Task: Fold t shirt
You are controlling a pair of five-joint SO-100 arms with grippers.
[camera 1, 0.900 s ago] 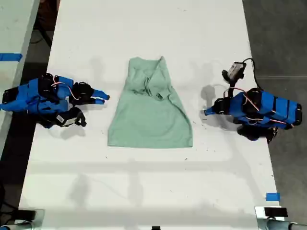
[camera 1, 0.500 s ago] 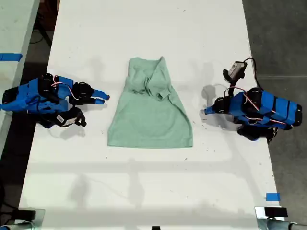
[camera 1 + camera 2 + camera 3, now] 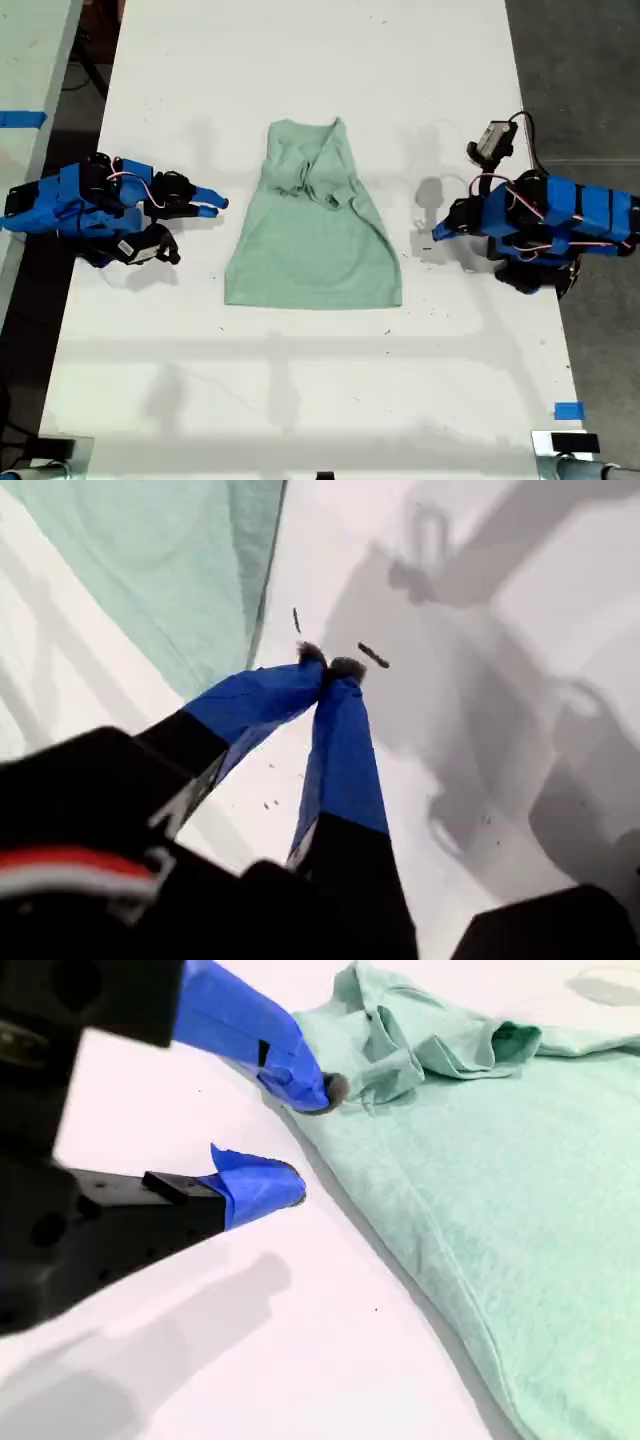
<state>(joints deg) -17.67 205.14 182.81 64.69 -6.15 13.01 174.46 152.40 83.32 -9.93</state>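
The pale mint-green t shirt (image 3: 315,240) lies on the white table (image 3: 300,380), its sides folded in and the sleeves bunched at the far end. My first gripper (image 3: 436,233) is shut and holds nothing, a short way off the shirt's edge toward the exterior view's right. Its wrist view shows the blue fingers together (image 3: 332,667) over bare table, with the t shirt (image 3: 170,570) just beyond. My second gripper (image 3: 220,205) sits off the shirt's other side, at the exterior view's left. It is open (image 3: 305,1140), and the t shirt (image 3: 500,1160) lies close beside its fingertips without being gripped.
A small grey module (image 3: 495,140) on a black cable hangs above the arm at the exterior view's right. Blue tape marks (image 3: 568,410) sit near the table's near corner at that side. Dark floor borders the table; another table (image 3: 30,80) stands at the exterior view's left.
The arm at the exterior view's right has drawn back slightly from the shirt, toward that view's right. The other arm and the shirt have not moved.
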